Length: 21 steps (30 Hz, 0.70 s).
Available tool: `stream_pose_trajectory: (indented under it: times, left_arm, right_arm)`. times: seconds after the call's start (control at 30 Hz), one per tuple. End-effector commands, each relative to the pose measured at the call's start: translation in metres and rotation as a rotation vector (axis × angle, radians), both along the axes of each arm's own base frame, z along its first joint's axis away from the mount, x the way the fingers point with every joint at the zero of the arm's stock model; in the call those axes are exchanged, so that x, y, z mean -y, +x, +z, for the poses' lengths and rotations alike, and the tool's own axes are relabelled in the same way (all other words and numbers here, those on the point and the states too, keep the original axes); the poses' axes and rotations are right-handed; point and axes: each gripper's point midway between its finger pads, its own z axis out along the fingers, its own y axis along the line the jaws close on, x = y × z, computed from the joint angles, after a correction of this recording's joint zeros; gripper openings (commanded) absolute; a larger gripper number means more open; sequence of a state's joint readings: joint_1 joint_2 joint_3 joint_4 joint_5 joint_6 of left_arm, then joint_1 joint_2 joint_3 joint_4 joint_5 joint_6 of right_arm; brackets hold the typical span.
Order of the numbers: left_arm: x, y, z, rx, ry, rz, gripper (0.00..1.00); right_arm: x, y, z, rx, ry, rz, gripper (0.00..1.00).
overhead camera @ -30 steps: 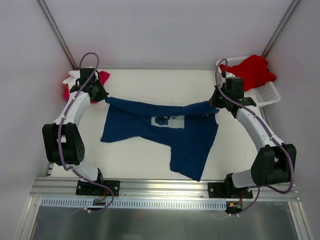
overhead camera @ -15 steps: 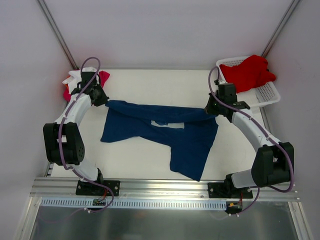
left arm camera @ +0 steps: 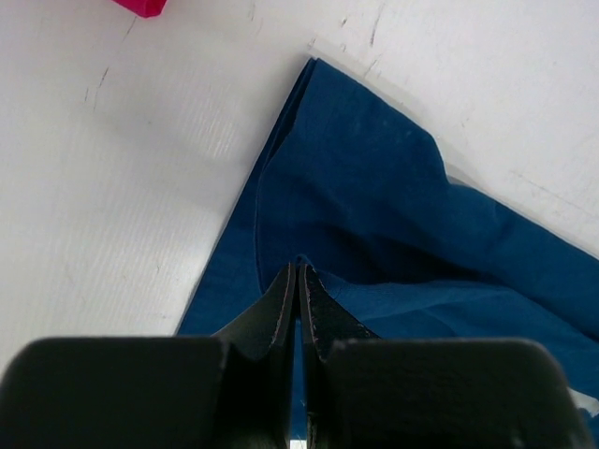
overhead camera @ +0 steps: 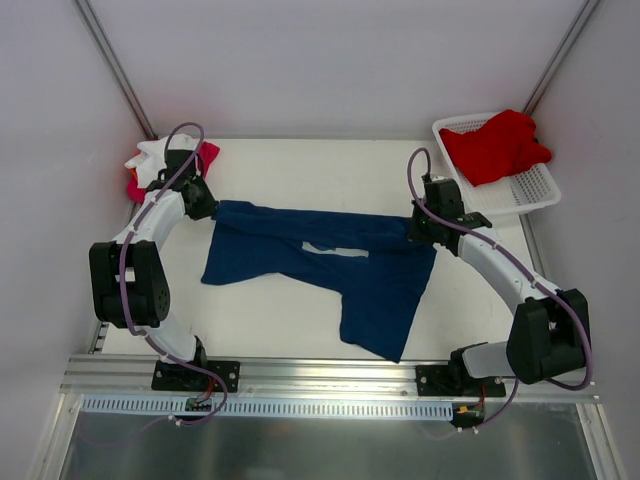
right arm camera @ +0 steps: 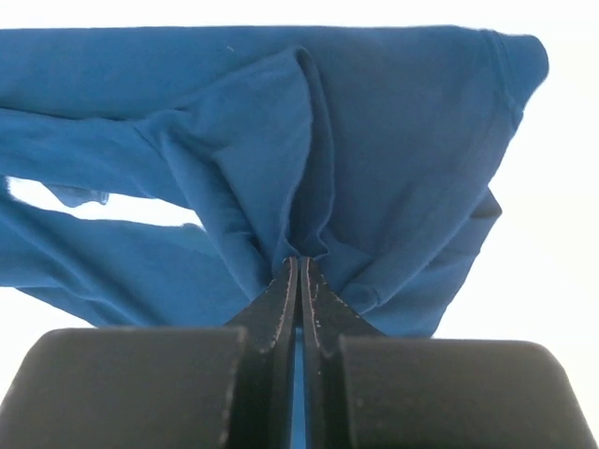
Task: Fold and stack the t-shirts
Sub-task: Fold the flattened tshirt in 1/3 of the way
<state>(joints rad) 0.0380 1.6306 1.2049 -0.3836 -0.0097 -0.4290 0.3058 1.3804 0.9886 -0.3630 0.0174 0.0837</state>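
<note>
A navy blue t-shirt (overhead camera: pixel 370 280) lies spread across the middle of the table. Its far edge is folded over toward the near side, so only a sliver of the white chest print (overhead camera: pixel 335 248) shows. My left gripper (overhead camera: pixel 208 207) is shut on the shirt's far left corner; in the left wrist view the fingertips (left arm camera: pixel 299 268) pinch a fold of the blue cloth (left arm camera: pixel 374 187). My right gripper (overhead camera: pixel 412 228) is shut on the far right corner, with bunched blue cloth (right arm camera: pixel 374 122) at its closed tips (right arm camera: pixel 299 261). A red t-shirt (overhead camera: pixel 495 145) lies heaped in the basket.
The white lattice basket (overhead camera: pixel 532 190) stands at the back right corner. At the back left corner lies a small pile of white, red and magenta cloth (overhead camera: pixel 150 162), behind my left arm; a magenta edge (left arm camera: pixel 140 5) shows in the left wrist view. Walls close off three sides.
Both grippers have moved toward the near edge, the right one also to the left. They have carried the shirt's far edge over the white print, which is now almost covered.
</note>
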Motion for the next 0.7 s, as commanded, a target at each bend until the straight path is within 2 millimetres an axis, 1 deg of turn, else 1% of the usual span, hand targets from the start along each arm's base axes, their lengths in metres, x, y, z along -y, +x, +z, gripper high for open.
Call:
stream_pose_trajectory:
  times: [0.0, 0.03, 0.17, 0.37, 0.67]
  left_arm:
    - [-0.001, -0.009, -0.01, -0.033, 0.013, 0.015, 0.0]
    - [-0.001, -0.01, -0.01, -0.033, 0.015, 0.016, 0.0]
    - [-0.002, -0.019, -0.019, -0.062, 0.02, 0.022, 0.0]
    - [-0.003, -0.027, -0.026, -0.082, 0.028, 0.027, 0.0]
    - [-0.005, -0.03, -0.033, -0.102, 0.031, 0.033, 0.0]
  right_arm:
    - [0.014, -0.01, 0.007, 0.024, -0.038, -0.071, 0.0]
    - [0.016, -0.012, 0.009, 0.029, -0.043, -0.078, 0.0]
    - [0.021, -0.018, 0.006, 0.025, -0.049, -0.103, 0.0]
    - [0.023, -0.029, 0.003, 0.022, -0.058, -0.114, 0.0]
    - [0.022, -0.041, -0.011, -0.018, -0.067, -0.109, 0.0]
